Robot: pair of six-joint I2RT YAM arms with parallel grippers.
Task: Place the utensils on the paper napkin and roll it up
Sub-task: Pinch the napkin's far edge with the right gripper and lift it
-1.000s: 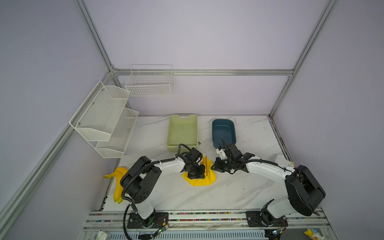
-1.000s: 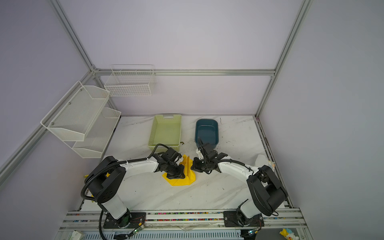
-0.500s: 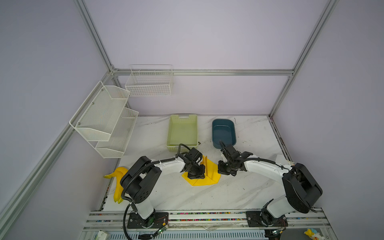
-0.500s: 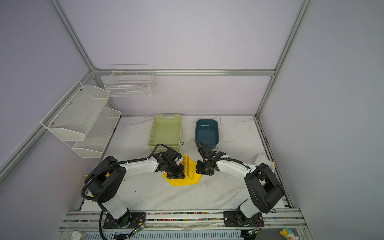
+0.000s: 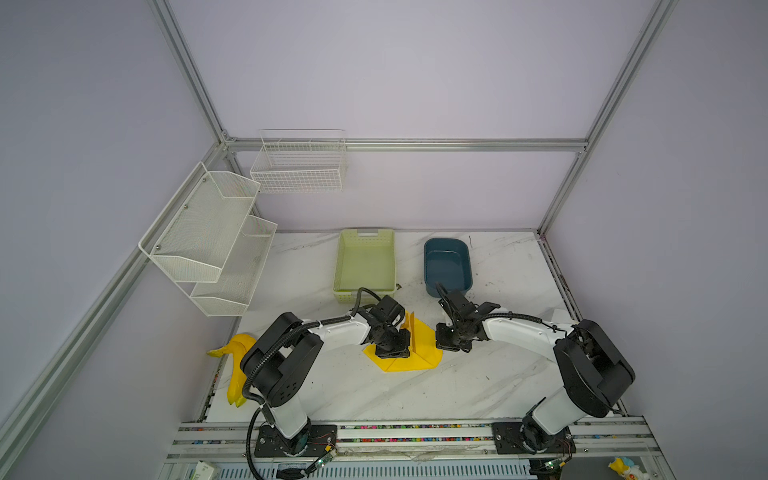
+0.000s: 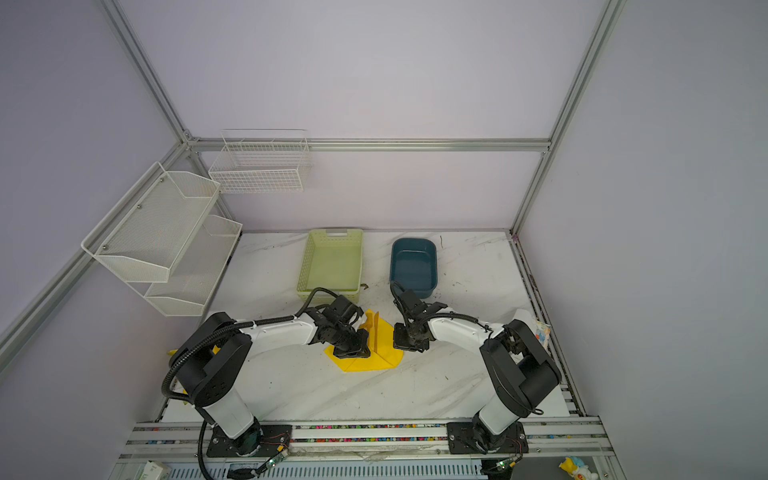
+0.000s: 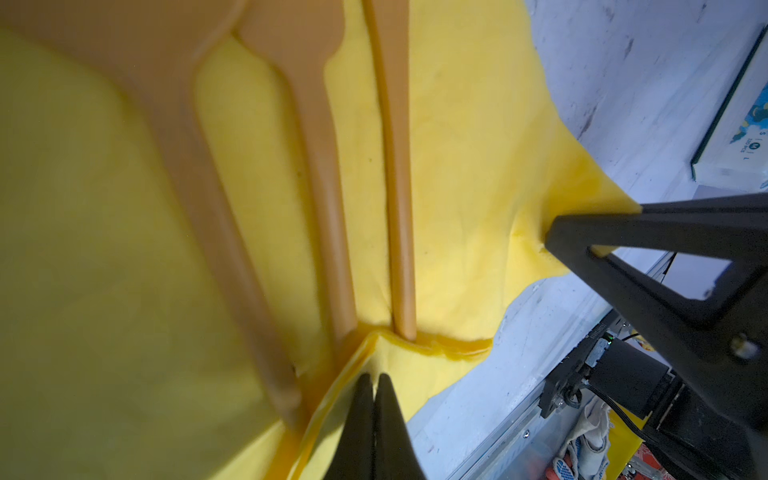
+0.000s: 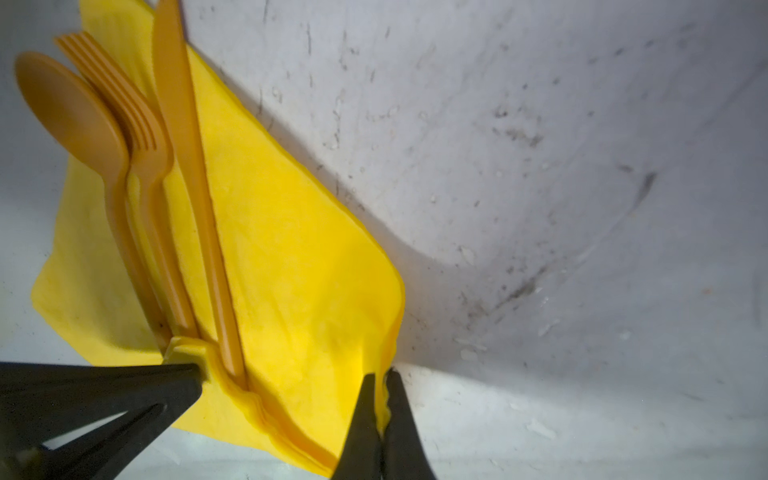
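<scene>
The right tool (image 8: pixel 380 376), clamped on a corner of the paper napkin (image 8: pixel 291 270), has drawn it outward across the bench (image 5: pixel 415 395); the left tool (image 7: pixel 374 384) pinches the folded edge (by the handles). The utensils (image 8: pixel 193 166) lie together on the sheet, seemingly ready for rolling.

right pincer (image 8: pixel 381 380) lowered, pulled paper napkin (image 5: pixel 424 345) corner outward; sheet lies flatter

Napkin (image 8: pixel 299 266) bright yellow, plain; utensils (image 8: pixel 189 166) orange-tan (table (image 8: pixel 540 166) white, grey-veined).
</scene>
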